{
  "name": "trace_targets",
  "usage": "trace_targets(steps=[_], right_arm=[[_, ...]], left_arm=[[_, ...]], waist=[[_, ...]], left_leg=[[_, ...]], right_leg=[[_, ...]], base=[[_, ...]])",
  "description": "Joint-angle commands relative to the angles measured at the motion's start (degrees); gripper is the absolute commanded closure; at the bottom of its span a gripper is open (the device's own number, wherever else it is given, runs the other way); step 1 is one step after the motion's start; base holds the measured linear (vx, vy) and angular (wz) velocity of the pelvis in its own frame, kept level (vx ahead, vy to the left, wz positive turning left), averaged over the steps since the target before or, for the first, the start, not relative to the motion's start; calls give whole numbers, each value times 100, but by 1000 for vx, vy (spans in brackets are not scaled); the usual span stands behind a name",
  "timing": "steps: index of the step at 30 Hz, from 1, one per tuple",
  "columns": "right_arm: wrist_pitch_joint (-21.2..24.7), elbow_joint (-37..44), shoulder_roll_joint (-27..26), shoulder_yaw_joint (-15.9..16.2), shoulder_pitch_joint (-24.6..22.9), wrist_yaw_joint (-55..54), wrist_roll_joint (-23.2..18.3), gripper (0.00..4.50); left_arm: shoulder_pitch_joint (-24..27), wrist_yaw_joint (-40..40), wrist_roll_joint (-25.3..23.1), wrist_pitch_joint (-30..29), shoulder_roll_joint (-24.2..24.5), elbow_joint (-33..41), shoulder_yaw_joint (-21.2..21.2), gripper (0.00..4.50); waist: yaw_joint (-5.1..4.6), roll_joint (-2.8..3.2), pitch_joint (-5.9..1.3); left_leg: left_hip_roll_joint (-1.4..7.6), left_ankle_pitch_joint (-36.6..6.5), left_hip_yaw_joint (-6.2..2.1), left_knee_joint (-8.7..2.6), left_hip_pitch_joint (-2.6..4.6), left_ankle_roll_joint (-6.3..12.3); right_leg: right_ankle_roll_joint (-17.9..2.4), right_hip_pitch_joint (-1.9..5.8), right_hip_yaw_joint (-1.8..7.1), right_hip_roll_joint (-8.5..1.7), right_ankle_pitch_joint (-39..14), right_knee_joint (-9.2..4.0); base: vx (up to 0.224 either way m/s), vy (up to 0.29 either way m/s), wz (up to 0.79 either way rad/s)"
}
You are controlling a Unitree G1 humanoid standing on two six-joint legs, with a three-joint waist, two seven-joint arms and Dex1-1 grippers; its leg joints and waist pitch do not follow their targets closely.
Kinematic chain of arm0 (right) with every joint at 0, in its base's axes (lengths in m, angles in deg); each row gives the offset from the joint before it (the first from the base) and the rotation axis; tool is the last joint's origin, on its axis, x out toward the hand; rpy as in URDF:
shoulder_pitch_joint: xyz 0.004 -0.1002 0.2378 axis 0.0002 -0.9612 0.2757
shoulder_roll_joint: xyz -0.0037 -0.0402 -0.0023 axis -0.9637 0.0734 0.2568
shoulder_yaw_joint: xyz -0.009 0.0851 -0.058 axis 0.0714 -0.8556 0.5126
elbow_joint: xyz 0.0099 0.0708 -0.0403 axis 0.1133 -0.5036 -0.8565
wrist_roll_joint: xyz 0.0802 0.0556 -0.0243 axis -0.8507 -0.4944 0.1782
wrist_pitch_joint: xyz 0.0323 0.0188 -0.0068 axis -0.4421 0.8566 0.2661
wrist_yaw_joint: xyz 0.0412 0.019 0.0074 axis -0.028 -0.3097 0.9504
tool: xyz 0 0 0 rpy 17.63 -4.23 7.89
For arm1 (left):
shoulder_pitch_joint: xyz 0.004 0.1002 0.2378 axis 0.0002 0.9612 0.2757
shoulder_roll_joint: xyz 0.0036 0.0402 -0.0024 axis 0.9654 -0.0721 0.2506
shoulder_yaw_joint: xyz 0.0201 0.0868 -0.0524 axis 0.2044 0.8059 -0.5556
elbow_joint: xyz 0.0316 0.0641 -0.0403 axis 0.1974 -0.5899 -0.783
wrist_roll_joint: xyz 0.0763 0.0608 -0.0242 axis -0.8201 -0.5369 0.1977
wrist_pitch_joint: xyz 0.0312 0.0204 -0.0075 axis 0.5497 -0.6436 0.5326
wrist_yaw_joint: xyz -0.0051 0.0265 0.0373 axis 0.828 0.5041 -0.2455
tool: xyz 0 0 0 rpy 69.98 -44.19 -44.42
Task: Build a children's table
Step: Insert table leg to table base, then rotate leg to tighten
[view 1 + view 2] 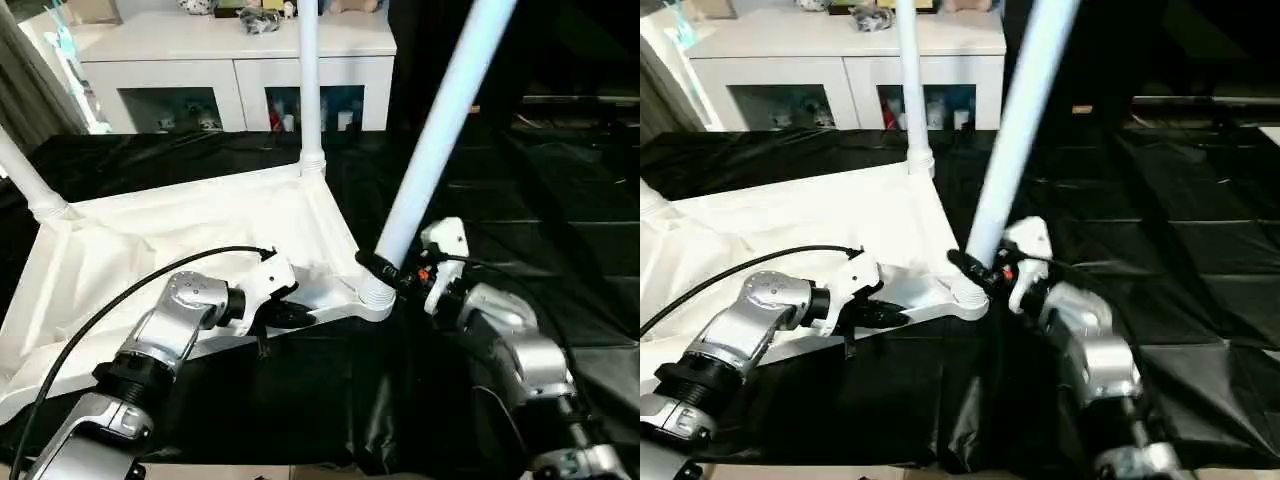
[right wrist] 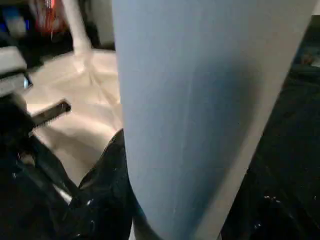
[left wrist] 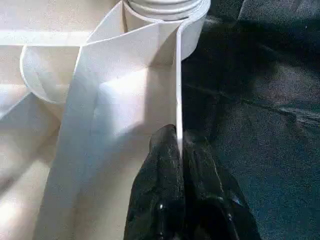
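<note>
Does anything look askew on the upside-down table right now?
Yes: the leg held by the right gripper leans sharply at the near corner socket, unlike the upright far leg.

A work table [image 1: 560,230] draped in wrinkled, glossy black sheeting carries everything. The children's table [image 1: 200,250] lies directly on it, upside down, its white top flat on the sheeting with the ribbed underside facing up. It covers the left part of the work table, running off toward the left edge, while its near right corner sits close to the middle of the sheeting. To the right, bare black sheeting stretches to the right edge.
</note>
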Motion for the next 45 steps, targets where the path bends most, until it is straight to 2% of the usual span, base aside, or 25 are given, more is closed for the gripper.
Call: trace_targets(steps=[1, 3, 5, 7, 8, 13, 20, 27, 31, 36, 37, 38, 39, 40, 41, 42, 43, 45], right_arm=[[485, -518, 134, 435, -166, 211, 340, 266], [520, -518, 175, 495, -130, 272, 354, 266], [640, -495, 242, 594, -96, 384, 361, 266], [687, -488, 261, 621, -93, 429, 368, 266], [782, -504, 269, 646, -103, 483, 385, 266], [699, -697, 289, 688, -121, 468, 508, 266], [654, -757, 261, 614, -19, 411, 489, 266], [639, -788, 232, 594, -1, 395, 503, 266], [615, -890, 70, 395, -7, 86, 416, 266], [569, -1461, -423, -136, 214, -1183, 394, 266], [569, -1493, -453, -162, 228, -1249, 390, 266], [538, -1798, -725, -356, 379, -1828, 362, 266], [536, -1817, -738, -362, 388, -1856, 364, 266], [497, -2126, -926, -409, 546, -2274, 437, 266], [488, -2190, -958, -400, 580, -2342, 463, 266], [471, -2498, -1124, -349, 756, -2669, 591, 266], [459, -2588, -1173, -343, 808, -2761, 622, 266], [442, -2777, -1296, -431, 919, -3026, 597, 266]], left_arm=[[16, -127, -121, -67, 74, -103, 52, 450], [26, -141, -128, -66, 80, -93, 60, 450], [37, -158, -122, -77, 83, -83, 64, 450], [41, -182, -120, -80, 77, -82, 59, 450], [47, -186, -116, -86, 76, -77, 65, 450], [70, -167, -119, -125, 86, -75, 113, 450], [7, -106, -282, -123, 193, -94, 270, 450], [-80, -25, -324, -118, 239, -159, 374, 450], [-78, -98, -304, -227, 186, -229, 377, 450], [-44, -469, -349, -453, -75, -309, 417, 450], [-49, -502, -354, -468, -97, -318, 421, 450], [-130, -856, -380, -680, -365, -424, 417, 450], [-138, -879, -381, -693, -382, -433, 414, 450], [-276, -1273, -385, -928, -680, -610, 354, 450], [-311, -1355, -390, -976, -741, -653, 344, 450], [-499, -1790, -436, -1203, -1051, -878, 296, 450], [-547, -1902, -461, -1256, -1130, -935, 283, 450], [-656, -2111, -464, -1347, -1311, -1066, 232, 450]], waist=[[-12, -36, -138], [-12, -46, -145], [-9, -56, -168], [-8, -56, -167], [-2, -86, -161], [10, -97, -150], [-11, -95, -117], [-9, -92, -107], [-14, -91, -99], [-80, -85, -62], [-97, -75, -63], [-141, -68, -57], [-141, -68, -57], [-186, -62, -63], [-221, -53, -63], [-245, -34, -66], [-244, -32, -60], [-258, -61, -62]], left_leg=[[525, -2282, -289, -584, 123, -150], [534, -2272, -297, -608, 120, -182], [536, -2003, -274, -622, 104, -119], [532, -1957, -262, -614, 103, -96], [527, -1953, -251, -606, 101, -51], [534, -2023, -257, -611, 120, -67], [531, -2465, -294, -657, 159, -217], [532, -2506, -298, -673, 175, -222], [528, -2605, -299, -681, 196, -260], [509, -2941, -366, -699, 210, -363], [511, -3014, -366, -699, 229, -384], [502, -3228, -389, -705, 258, -444], [502, -3228, -389, -705, 258, -444], [498, -3328, -410, -725, 251, -488], [493, -3481, -432, -744, 250, -537], [481, -3624, -429, -757, 264, -578], [480, -3782, -447, -773, 291, -604], [461, -3878, -454, -794, 284, -571]], right_leg=[[-937, 7, 334, -565, -2480, -646], [-932, 27, 333, -554, -2313, -636], [-1038, 53, 324, -530, -1656, -601], [-1090, 57, 324, -531, -1513, -594], [-1092, 61, 326, -549, -1622, -609], [-991, 31, 338, -559, -2034, -648], [-819, -1, 352, -567, -2626, -710], [-756, -25, 363, -560, -2779, -739], [-749, -50, 369, -561, -2885, -747], [-521, -90, 346, -589, -3676, -814], [-497, -113, 348, -586, -3739, -827], [-446, -145, 325, -574, -3838, -852], [-446, -145, 325, -574, -3838, -852], [-443, -121, 298, -565, -3777, -843], [-436, -105, 259, -547, -3693, -853], [-444, -121, 252, -527, -3571, -844], [-433, -119, 237, -518, -3477, -871], [-394, -114, 231, -519, -3403, -895]], base=[[0, 0, 0], [0, 0, 0], [0, 0, 0], [0, 0, 0], [0, 0, 0], [0, 0, 0], [0, 0, 0], [0, 0, 0], [0, 0, 0], [0, 0, 0], [0, 0, 0], [0, 0, 0], [0, 0, 0], [0, 0, 0], [0, 0, 0], [-44, 58, -10], [-64, 91, -14], [-37, 64, -9]])
